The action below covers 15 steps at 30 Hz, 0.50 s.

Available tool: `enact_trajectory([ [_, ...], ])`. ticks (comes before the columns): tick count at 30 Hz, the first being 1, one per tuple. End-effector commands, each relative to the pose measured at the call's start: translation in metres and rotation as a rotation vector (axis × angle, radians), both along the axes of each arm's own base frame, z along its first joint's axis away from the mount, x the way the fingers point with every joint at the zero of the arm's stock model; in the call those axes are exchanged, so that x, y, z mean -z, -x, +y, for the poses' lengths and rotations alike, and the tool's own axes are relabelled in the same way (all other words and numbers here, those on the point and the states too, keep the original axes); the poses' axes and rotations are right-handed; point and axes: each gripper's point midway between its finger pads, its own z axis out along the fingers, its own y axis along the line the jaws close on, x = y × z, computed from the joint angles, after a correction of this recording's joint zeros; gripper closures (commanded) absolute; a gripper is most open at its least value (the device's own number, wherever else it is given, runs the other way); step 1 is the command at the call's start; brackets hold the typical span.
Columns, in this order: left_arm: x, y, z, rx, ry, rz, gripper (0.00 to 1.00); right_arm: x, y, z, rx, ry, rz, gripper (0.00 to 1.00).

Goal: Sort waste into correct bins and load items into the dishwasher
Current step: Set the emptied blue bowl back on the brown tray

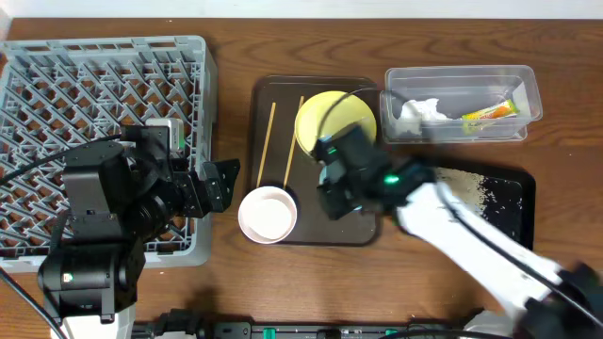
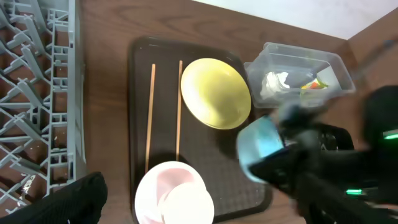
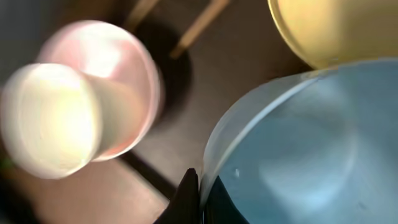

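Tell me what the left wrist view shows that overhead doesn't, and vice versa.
Only left wrist: most of the blue bowl, blurred, at the tip of the right arm. Only overhead: crumbs on the black tray, and the full rack. Both: chopsticks, plate and white bowl on the brown tray, plus the tub holding napkin and wrapper.

plate (image 1: 316, 118) 1 | bowls (image 1: 268, 214) 2 | chopsticks (image 1: 267, 141) 2 | trays (image 1: 509, 202) 2 | tub (image 1: 528, 85) 1 | rack (image 1: 57, 75) 1 | napkin (image 1: 419, 111) 1
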Motion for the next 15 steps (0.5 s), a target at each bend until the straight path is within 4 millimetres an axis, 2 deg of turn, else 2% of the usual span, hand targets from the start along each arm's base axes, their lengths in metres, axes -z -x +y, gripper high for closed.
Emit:
enact_trajectory([
  [1,-0.008,0.001,-0.004,0.022,0.003,-0.023,0.02,0.03,-0.012,-0.014,0.148,0.13,-0.01,0.99],
  [5,-0.008,0.001,-0.004,0.022,0.003,-0.024,0.02,0.047,-0.006,-0.005,0.116,0.113,0.053,0.97],
  [6,-0.008,0.001,-0.004,0.022,0.003,-0.023,0.02,0.047,-0.006,-0.004,0.113,0.112,0.054,0.92],
  [9,-0.008,0.001,-0.004,0.022,0.003,-0.024,0.02,0.042,-0.006,-0.004,0.112,0.102,0.045,0.61],
  [10,-0.008,0.001,-0.004,0.022,0.003,-0.024,0.02,0.039,-0.007,-0.003,0.11,0.096,0.037,0.55],
  [13,-0.008,0.001,-0.004,0.022,0.003,-0.024,0.02,0.018,-0.009,-0.003,0.111,0.064,0.004,0.39],
  [15,-0.009,0.002,-0.007,0.024,0.032,-0.013,0.02,-0.003,-0.011,-0.005,0.114,0.034,-0.029,0.33],
])
